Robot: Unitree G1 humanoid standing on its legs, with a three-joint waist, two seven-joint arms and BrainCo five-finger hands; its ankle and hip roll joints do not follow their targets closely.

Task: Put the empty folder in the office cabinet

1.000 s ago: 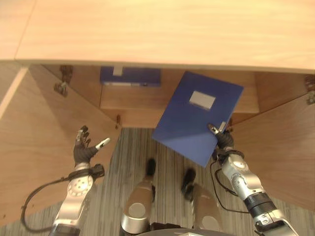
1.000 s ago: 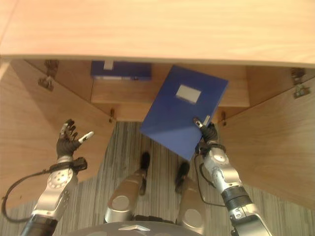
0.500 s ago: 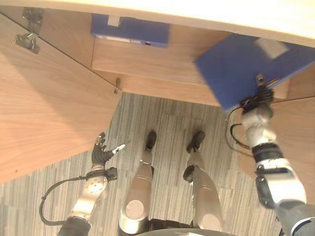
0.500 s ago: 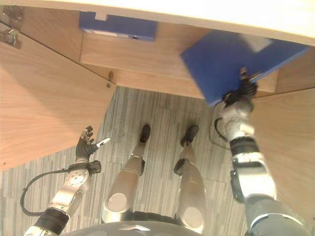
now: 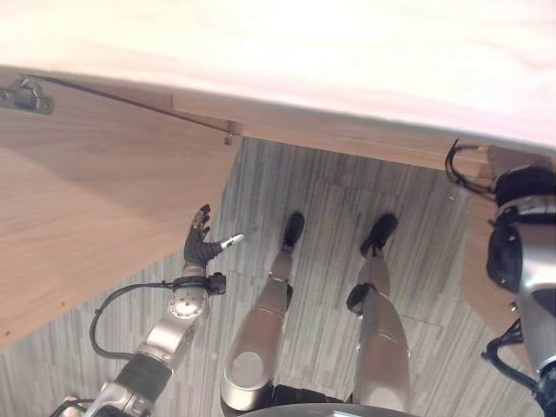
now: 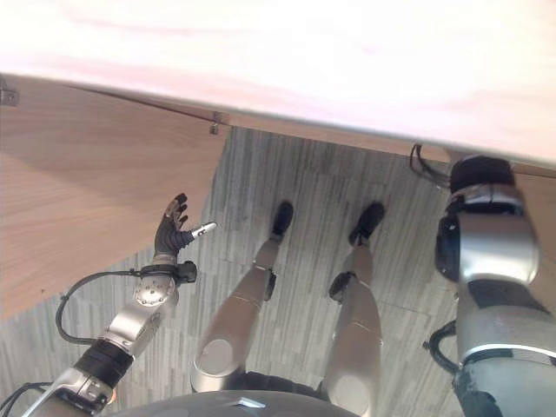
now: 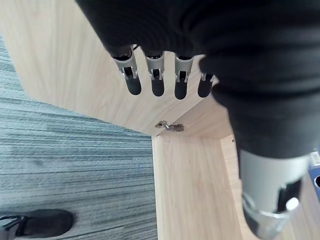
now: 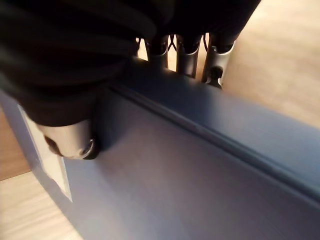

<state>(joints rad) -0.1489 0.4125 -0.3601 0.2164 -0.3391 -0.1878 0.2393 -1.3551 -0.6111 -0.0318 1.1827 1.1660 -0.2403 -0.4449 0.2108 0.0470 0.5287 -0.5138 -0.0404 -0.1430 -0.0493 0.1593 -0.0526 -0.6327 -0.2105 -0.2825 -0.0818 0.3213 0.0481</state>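
Grey striped carpet floor near and centre, pale wooden top edge brightly lit across the far side, open wooden door swung out on the left with a metal hinge at its far corner

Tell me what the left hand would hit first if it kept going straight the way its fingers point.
Probably the open cabinet door. In the wrist view the left hand has straight fingers aimed at that pale wood panel, with nothing between them. How far off it is cannot be judged.
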